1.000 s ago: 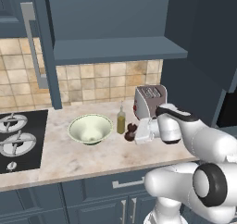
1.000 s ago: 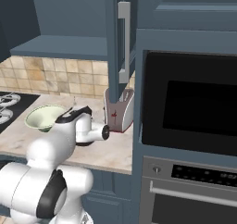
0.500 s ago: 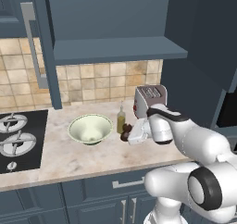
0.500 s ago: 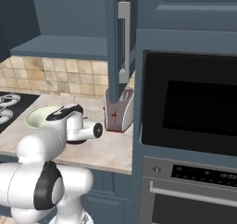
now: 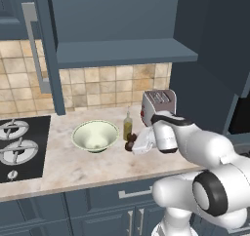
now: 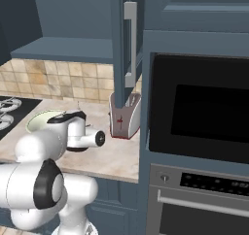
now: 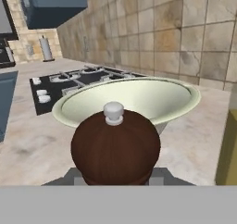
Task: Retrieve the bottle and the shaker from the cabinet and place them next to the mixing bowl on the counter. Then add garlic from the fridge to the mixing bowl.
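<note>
The dark brown shaker [image 7: 115,146] with its pale knob sits between my gripper's [image 7: 115,177] jaws, which are shut on its body. In the left base view the shaker [image 5: 130,145] is low over the beige counter [image 5: 73,169], held by the gripper [image 5: 134,145], just right of the pale green mixing bowl [image 5: 95,135] and in front of the yellow-olive bottle [image 5: 127,126]. Seen from the hand, the mixing bowl [image 7: 134,98] lies right behind the shaker and the bottle [image 7: 229,149] stands at the right edge. The cabinet [image 5: 122,52] is open above. Whether the shaker touches the counter, I cannot tell.
A red-and-grey toaster [image 5: 158,103] stands behind my arm against the tiled wall. A black stove [image 5: 19,147] takes up the counter's left end. A built-in oven [image 6: 204,112] fills the tall unit on the right. The cabinet door [image 6: 129,44] hangs open above the toaster.
My arm has shifted slightly left along the counter with the shaker, bringing it a little closer to the bottle. Bowl and bottle have stayed put.
</note>
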